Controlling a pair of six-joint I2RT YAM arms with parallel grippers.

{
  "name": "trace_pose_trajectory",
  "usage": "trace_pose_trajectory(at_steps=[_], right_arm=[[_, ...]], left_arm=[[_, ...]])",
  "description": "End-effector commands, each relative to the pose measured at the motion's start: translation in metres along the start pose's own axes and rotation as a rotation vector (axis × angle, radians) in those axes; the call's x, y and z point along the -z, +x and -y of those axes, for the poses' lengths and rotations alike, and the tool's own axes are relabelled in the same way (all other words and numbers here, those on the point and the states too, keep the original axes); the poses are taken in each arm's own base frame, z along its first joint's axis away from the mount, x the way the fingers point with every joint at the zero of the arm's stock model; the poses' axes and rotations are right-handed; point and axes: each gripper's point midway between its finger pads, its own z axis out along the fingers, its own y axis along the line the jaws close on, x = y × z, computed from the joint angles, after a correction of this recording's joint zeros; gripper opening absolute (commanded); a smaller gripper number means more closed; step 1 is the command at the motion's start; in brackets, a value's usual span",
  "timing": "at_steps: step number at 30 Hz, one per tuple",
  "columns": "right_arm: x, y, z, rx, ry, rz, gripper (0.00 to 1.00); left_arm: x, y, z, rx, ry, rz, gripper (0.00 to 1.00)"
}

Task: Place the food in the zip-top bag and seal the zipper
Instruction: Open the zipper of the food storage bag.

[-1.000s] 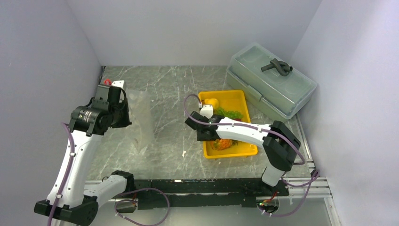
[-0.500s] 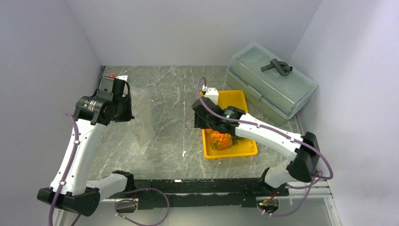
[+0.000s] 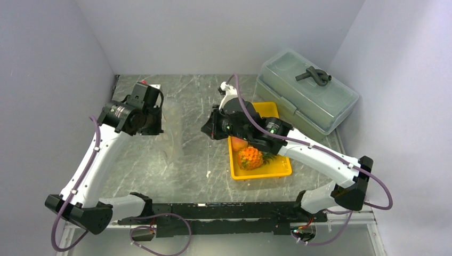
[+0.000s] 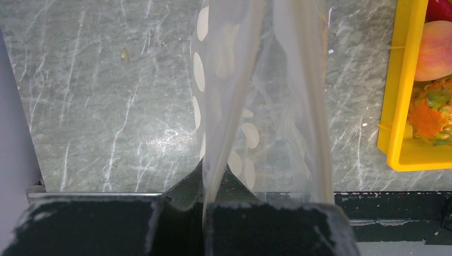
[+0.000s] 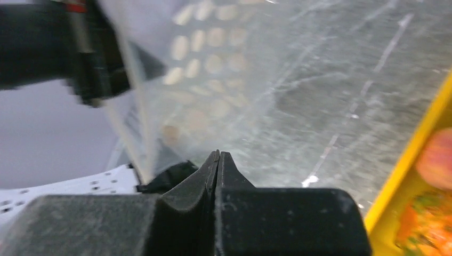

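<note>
My left gripper point(image 3: 153, 120) is shut on the zipper point(image 4: 224, 117) edge of the zip-top bag point(image 3: 174, 136) and holds the bag hanging above the table. In the left wrist view the dotted bag point(image 4: 256, 80) runs up from my pinched jaws point(image 4: 213, 184). My right gripper point(image 3: 209, 128) is shut and empty, between the bag and the tray. Its closed tips point(image 5: 218, 155) point at the bag point(image 5: 213, 69). The pineapple point(image 3: 250, 158) and the orange round fruit point(image 3: 239, 143) lie in the yellow tray point(image 3: 274, 172). A red piece point(image 4: 440, 8) shows near the tray's middle. The lemon and grapes are hidden.
A big grey-green lidded box point(image 3: 306, 90) with a dark handle stands at the back right, just behind the tray. White walls close in the table on three sides. A black rail point(image 3: 224, 210) runs along the near edge.
My right gripper has left the tray and swung left and back toward the bag, its arm stretching out. My left gripper has carried the bag right and farther back.
</note>
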Motion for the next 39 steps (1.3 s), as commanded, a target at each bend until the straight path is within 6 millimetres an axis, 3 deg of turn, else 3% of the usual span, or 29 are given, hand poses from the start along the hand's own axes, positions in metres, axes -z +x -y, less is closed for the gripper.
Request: trace_pose_trajectory(at_steps=[1, 4, 8, 20, 28, 39], right_arm=[[0.026, -0.037, -0.071, -0.010, -0.245, 0.076, 0.00], [0.027, -0.038, -0.095, 0.005, -0.295, 0.066, 0.00], [0.021, -0.032, -0.112, 0.012, -0.311, 0.046, 0.00], [-0.018, 0.001, -0.121, 0.013, -0.304, -0.039, 0.00], [-0.055, 0.024, -0.107, 0.023, -0.200, -0.099, 0.00], [-0.074, 0.022, -0.042, 0.056, 0.127, -0.018, 0.00]], left_arm=[[0.007, -0.014, 0.010, 0.018, -0.006, 0.046, 0.00], [0.004, -0.015, 0.016, 0.009, -0.011, 0.038, 0.00], [0.000, -0.017, 0.025, 0.011, 0.000, 0.031, 0.00], [-0.005, -0.017, 0.038, 0.027, 0.025, 0.025, 0.00], [-0.003, -0.016, 0.040, 0.024, 0.031, 0.031, 0.00], [0.001, -0.009, 0.039, 0.011, 0.053, 0.036, 0.00]])
